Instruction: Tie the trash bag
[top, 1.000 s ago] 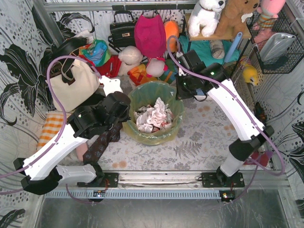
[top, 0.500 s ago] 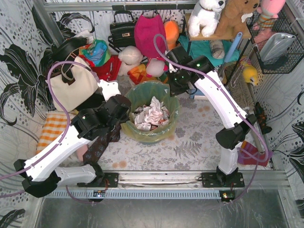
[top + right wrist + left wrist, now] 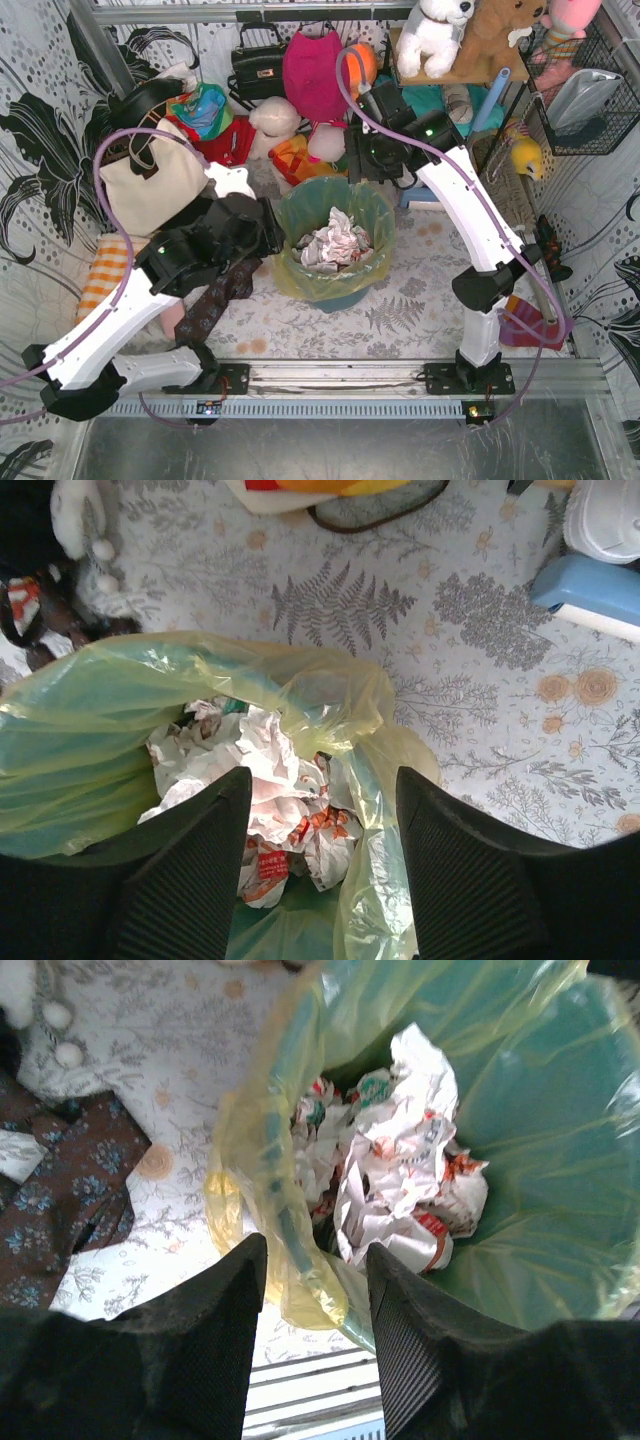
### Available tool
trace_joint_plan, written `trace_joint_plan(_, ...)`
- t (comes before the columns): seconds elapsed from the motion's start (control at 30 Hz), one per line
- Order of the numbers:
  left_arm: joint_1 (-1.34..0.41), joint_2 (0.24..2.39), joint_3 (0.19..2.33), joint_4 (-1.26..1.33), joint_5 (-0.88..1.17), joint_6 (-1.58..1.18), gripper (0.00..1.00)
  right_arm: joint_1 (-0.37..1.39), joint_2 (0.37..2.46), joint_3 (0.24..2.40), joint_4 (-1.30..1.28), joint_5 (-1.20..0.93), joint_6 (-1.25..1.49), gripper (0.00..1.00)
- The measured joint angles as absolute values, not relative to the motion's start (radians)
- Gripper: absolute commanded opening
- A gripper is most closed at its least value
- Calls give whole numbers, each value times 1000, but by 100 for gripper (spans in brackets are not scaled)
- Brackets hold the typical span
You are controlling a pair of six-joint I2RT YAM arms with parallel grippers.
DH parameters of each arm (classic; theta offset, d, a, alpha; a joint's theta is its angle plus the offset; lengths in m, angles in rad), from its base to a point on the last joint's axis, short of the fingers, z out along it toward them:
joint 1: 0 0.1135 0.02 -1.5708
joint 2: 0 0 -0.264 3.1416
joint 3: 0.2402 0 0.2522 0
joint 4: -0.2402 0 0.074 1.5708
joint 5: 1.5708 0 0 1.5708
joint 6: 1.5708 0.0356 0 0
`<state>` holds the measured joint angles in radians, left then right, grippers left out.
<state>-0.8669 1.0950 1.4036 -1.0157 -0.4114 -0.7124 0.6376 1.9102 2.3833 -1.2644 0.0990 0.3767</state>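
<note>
Setting was a robot test cell, dressed as a cluttered home corner. Evidence: left arm (image 3: 110, 330) and right arm (image 3: 480, 220) were bolted to a metal rail (image 3: 340, 378) at the near edge. Walls were hung with black-and-white floral sheeting (image 3: 40, 130). The surface (image 3: 420, 290) carried a fern-print cloth. Household props crowded the back: black handbag (image 3: 258, 62), cream handbag (image 3: 150, 180), white plush toy (image 3: 432, 35), wire basket (image 3: 590, 95).

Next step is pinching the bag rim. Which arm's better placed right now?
Left. The left gripper, open, straddles the rolled rim of the trash bag, so closing should catch film. The right gripper, also open, hangs at the back of the bag, with the rim fold beyond its fingertips.
</note>
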Motion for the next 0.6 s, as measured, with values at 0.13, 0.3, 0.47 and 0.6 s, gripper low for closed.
trace_joint_plan(0.13, -819, 1059, 1446, -1015, -404, -696, 57, 637, 1883, 2405, -1264, 124, 378, 64)
trace_joint_plan(0.3, -786, 1001, 1460, -1026, -409, -694, 59, 638, 1761, 2325, -1219, 140, 381, 65)
trace_joint_plan(0.47, -776, 948, 1423, -1053, -407, -714, 59, 637, 1559, 2159, -1133, 138, 389, 65)
trace_joint_plan(0.6, -776, 898, 1340, -1065, -398, -754, 59, 638, 1409, 2017, -1052, 126, 407, 66)
